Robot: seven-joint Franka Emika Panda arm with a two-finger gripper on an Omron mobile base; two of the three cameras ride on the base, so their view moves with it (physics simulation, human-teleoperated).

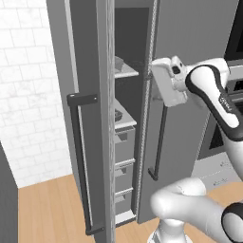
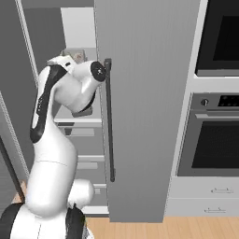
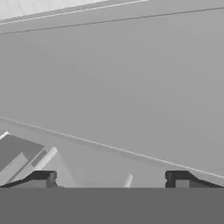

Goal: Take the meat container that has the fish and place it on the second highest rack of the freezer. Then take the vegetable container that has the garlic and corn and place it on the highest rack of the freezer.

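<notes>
Our gripper (image 3: 111,179) is spread wide and empty at the freezer (image 1: 95,71) opening; we should back straight out, clear of the shelves.

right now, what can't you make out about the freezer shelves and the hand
- Upper shelf, left base view: something sits at its left end, cut off by the door edge; too little shows to name it.
- Lower shelf, left base view: a dark item at the door edge, too small to identify.
- Right base view: the arm covers most of the shelves.
- Hand, hand view: fingertips wide apart, nothing between; grey surfaces ahead unidentifiable.
</notes>
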